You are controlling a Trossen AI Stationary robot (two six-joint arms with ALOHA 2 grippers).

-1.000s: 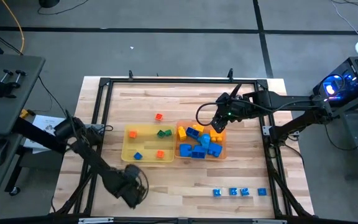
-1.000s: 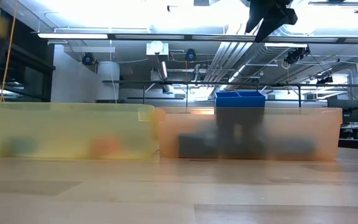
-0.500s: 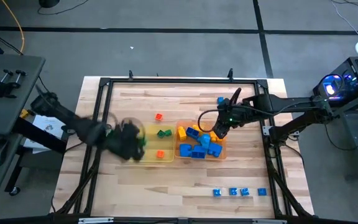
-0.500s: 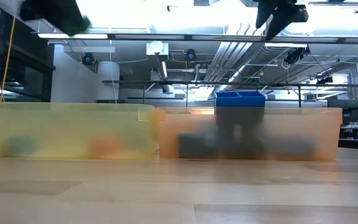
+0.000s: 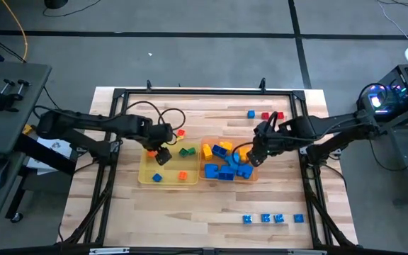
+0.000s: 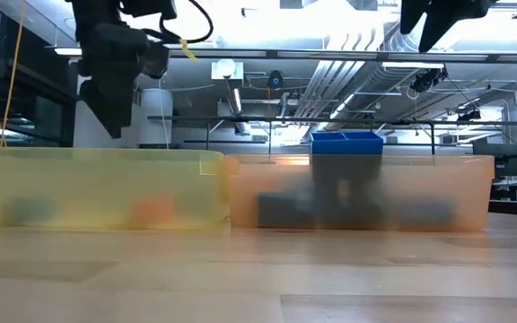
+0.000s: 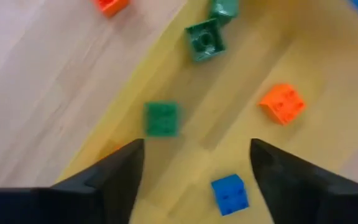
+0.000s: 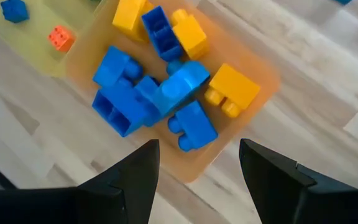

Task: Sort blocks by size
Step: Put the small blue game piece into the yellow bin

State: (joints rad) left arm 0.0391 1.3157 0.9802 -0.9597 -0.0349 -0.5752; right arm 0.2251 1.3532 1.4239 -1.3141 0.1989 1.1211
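A yellow tray [image 5: 168, 170] holds small blocks: two green ones [image 7: 205, 38], two orange ones [image 7: 281, 102] and a blue one [image 7: 230, 193]. Another green block [image 7: 161, 118] shows blurred over the tray floor. My left gripper [image 7: 194, 149] hovers open above this tray [image 5: 160, 153] with nothing between its fingers. Beside it, an orange tray [image 5: 202, 161] holds larger blue blocks [image 8: 135, 93] and yellow blocks [image 8: 232, 90]. My right gripper [image 8: 197, 149] stands open above that tray's right edge [image 5: 254, 154], touching nothing.
Loose small blocks lie on the table: an orange one [image 5: 181, 132] behind the yellow tray, a blue one [image 5: 251, 113] and two red ones [image 5: 272, 115] at the far right, and a row of blue ones [image 5: 271, 219] near the front right. A black frame [image 5: 119, 95] borders the table.
My left gripper has swung from the table's near left part toward the far edge and right, ending above the yellow tray; a blurred green block now shows under it. My right gripper has drifted toward the near edge, uncovering the blue and red blocks at the far right.
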